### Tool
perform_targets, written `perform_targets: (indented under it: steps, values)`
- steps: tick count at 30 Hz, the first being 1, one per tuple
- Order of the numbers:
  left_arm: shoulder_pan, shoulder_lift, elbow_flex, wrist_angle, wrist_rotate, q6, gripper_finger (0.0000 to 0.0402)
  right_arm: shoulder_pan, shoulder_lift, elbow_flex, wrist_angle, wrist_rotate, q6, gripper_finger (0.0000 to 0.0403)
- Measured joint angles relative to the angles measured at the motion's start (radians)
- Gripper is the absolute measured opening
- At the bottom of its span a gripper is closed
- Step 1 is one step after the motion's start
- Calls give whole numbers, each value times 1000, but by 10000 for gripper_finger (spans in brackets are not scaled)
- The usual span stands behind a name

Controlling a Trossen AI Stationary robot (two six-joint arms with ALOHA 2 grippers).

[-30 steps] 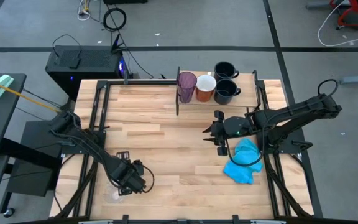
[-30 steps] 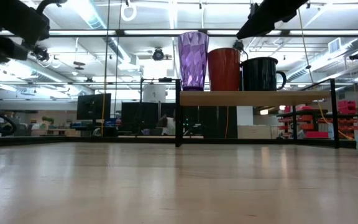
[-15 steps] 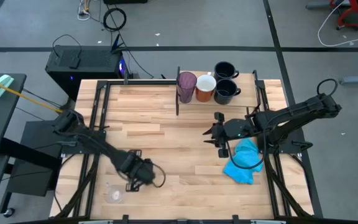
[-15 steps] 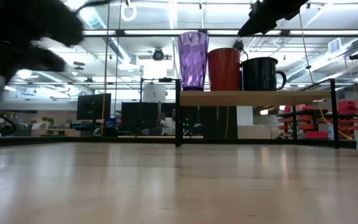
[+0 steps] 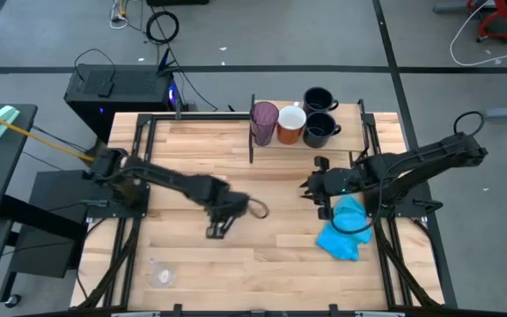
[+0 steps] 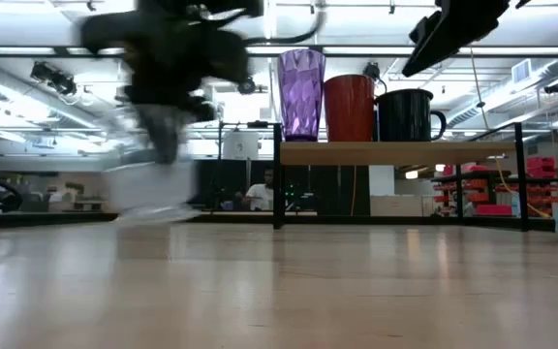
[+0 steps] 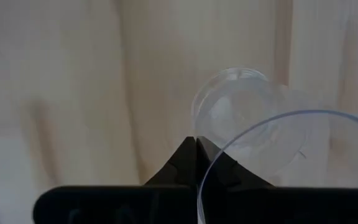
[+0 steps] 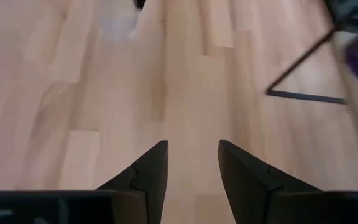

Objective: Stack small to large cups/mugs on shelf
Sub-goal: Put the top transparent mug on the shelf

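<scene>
no readable text, labels, brands or numbers in any view; nothing legible on the purple tumbler (image 6: 301,94), orange mug (image 6: 349,108), dark mug (image 6: 410,114) or the shelf (image 6: 395,152); monitors (image 6: 146,165) in the room behind show no legible characters

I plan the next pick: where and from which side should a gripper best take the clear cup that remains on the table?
The small clear plastic cup stands upright, mouth up, alone near the table's front-left corner. Probably best: come straight down and pinch one side of its rim, one finger inside.
</scene>
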Motion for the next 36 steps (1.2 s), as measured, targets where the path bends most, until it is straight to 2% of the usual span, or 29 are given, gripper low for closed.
perform_targets:
  steps: [9,17,20,25,36]
  values:
    - [109,306,467,-261,-58,276,5,-1,-157,0,-98,44,37,147]
    - [172,481,772,-330,-87,405,5,0,-235,0,-175,45,96,134]
    - [182,514,823,-330,-86,423,5,0,-241,0,-176,47,100,131]
    - [182,540,825,-345,-86,453,5,0,-240,0,-176,48,96,131]
    - [180,525,879,-388,-89,455,9,-1,-240,-44,-180,127,107,145]
